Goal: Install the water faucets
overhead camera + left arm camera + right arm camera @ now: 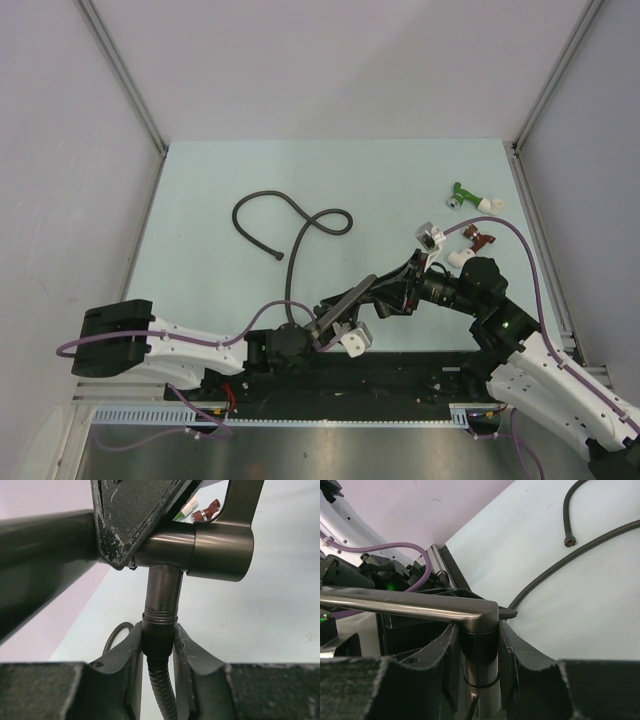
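Faucet (pixel 345 306), long arm slanting toward near-left

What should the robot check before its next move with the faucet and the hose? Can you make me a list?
1. The right fingers are shut on the faucet body: ok.
2. The left fingers are shut on the end of the hose: ok.
3. Hose end in line with the faucet's threaded stub: ok, in the left wrist view.
4. Hose screwed fully on: not ok, threads show.
5. Rest of the hose lies loose on the table, off both arms: ok.
6. The dark-red fitting is clear of the right arm: cannot tell, they are very close.
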### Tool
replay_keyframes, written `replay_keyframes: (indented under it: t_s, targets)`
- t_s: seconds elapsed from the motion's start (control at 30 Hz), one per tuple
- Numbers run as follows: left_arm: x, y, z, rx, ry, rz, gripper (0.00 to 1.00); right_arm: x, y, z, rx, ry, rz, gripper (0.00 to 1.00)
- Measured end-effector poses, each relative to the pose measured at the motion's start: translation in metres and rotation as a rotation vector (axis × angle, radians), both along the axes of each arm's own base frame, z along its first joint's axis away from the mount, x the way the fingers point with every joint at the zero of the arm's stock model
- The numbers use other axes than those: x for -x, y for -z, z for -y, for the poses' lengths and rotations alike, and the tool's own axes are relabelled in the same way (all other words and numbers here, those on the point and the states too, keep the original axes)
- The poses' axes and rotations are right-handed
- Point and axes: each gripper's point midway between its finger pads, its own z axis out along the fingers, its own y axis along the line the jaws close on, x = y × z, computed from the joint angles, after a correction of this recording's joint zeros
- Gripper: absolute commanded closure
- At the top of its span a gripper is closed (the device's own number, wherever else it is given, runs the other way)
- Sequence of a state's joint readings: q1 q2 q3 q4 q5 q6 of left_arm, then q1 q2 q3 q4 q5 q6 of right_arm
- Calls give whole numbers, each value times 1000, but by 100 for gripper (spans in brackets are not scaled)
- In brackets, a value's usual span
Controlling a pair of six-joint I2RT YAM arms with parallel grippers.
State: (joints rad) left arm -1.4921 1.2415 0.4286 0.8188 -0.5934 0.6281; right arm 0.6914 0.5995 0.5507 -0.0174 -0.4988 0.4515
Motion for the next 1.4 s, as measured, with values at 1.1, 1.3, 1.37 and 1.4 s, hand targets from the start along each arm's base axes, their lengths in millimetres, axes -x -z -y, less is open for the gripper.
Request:
replay_keyframes:
  t_s: [1.1, 1.3, 1.37, 1.4]
  targets:
    - [2, 4, -34, 200, 169, -299, 100, -10, -89, 46, 81, 190, 337, 19]
    - [12, -8, -39, 258, 261, -369, 100, 5, -88, 53, 185, 87, 584, 16]
    - [16, -12, -40, 272, 287, -385, 100, 8, -78, 53, 236, 47, 628, 16]
    - [18, -13, -42, 275, 301, -393, 100, 9, -75, 53, 255, 29, 646, 16]
